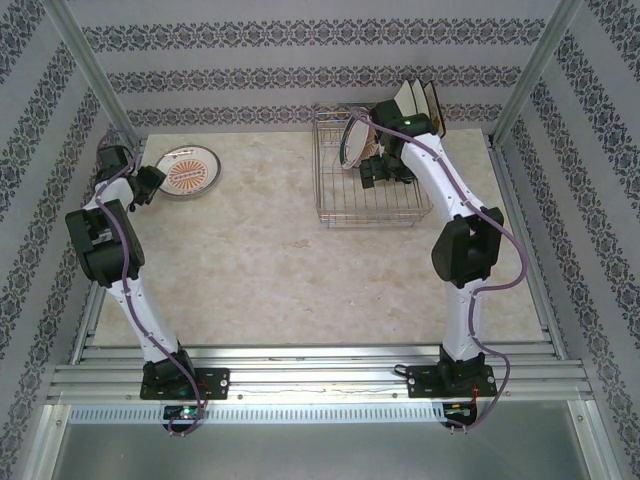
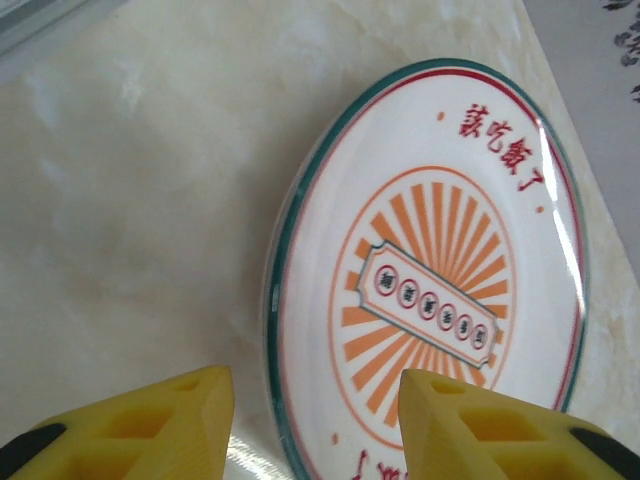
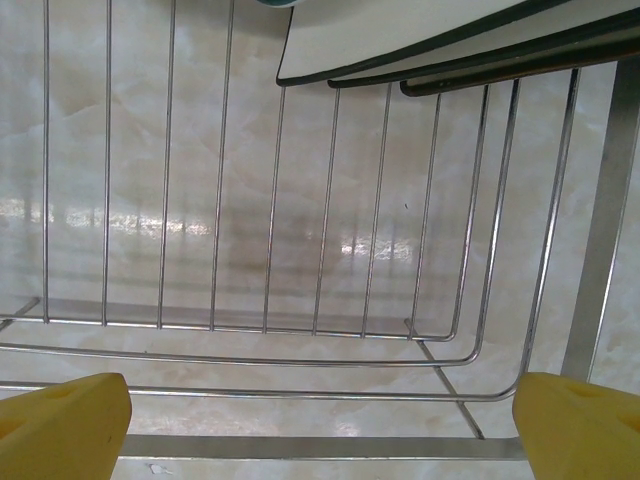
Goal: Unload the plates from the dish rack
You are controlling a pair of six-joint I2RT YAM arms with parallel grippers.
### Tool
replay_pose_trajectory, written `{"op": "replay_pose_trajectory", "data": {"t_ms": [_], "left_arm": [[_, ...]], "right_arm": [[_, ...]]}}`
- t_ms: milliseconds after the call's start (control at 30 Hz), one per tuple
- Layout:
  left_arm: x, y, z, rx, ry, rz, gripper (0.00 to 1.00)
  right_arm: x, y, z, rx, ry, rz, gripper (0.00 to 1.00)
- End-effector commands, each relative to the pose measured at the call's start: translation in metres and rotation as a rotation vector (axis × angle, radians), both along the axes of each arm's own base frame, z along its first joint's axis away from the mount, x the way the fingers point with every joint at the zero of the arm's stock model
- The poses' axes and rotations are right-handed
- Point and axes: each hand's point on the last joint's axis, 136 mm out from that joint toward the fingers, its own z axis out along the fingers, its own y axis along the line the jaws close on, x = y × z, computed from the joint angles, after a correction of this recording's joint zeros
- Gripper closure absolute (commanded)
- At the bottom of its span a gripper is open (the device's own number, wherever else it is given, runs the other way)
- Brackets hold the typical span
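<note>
**While one plate lies flat, more stand in the rack**

Where the counter [image 2: 130,200] reaches ten o'clock, a round plate [image 2: 430,280] lies flat. It is white, with a green rim, a red ring, orange sun rays and red writing. The left pincer [image 2: 315,385] is spread, and the plate's rim shows between its fingers. At one o'clock, the dish rack [image 1: 340,200] holds a standing plate [image 1: 352,140] and square plates [image 1: 420,98] with dark rims. The right pincer [image 3: 322,390] is spread wide at the rack's wires.
</note>
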Motion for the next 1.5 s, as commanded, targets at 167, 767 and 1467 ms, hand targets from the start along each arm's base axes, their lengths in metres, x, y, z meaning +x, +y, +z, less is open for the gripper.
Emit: {"op": "replay_pose_trajectory", "data": {"t_ms": [167, 767, 1467], "left_arm": [[-0.013, -0.005, 0.007, 0.155, 0.122, -0.076, 0.45], [-0.135, -0.169, 0.130, 0.489, 0.326, -0.517, 0.00], [-0.125, -0.235, 0.096, 0.423, 0.460, -0.740, 0.00]], "right_arm": [[-0.003, -0.002, 0.010, 0.021, -0.024, 0.010, 0.02], [-0.004, 0.018, 0.062, 0.142, -0.173, 0.064, 0.02], [0.079, 0.069, 0.072, 0.160, -0.328, 0.024, 0.02]]}}
